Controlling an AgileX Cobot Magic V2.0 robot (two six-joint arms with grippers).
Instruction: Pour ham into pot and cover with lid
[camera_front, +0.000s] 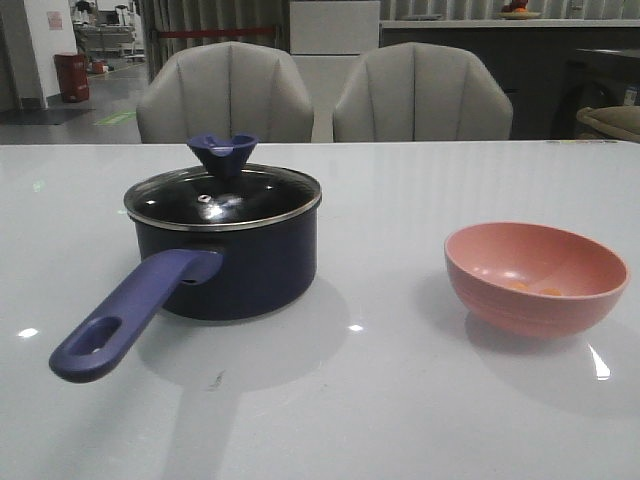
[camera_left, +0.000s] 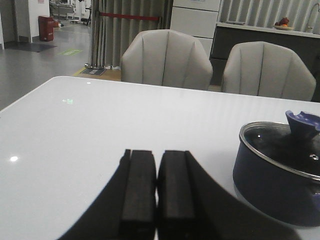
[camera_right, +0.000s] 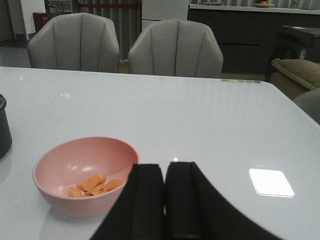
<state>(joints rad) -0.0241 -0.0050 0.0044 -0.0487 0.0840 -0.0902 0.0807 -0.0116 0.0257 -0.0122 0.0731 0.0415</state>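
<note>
The lid (camera_front: 222, 196) is sitting on the pot (camera_front: 225, 260) at nine o'clock of the counter (camera_front: 400, 400), the ham (camera_right: 94, 185) lying in the bowl (camera_front: 536, 277) at three. Both hands, left (camera_left: 156, 192) and right (camera_right: 165, 200), are hovering partly open and holding nothing. Pouring before lifting the lid would likely be spilling ham onto the glass.

Glossy white surface (camera_front: 400, 190): the lidded pot (camera_front: 235, 265) sits left of centre, and the pink bowl (camera_front: 535, 280) stands well apart at right.

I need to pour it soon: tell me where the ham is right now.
The ham lies in the bottom of the pink bowl, on the right side of the table in the front view, well apart from the lidded pot.
</note>
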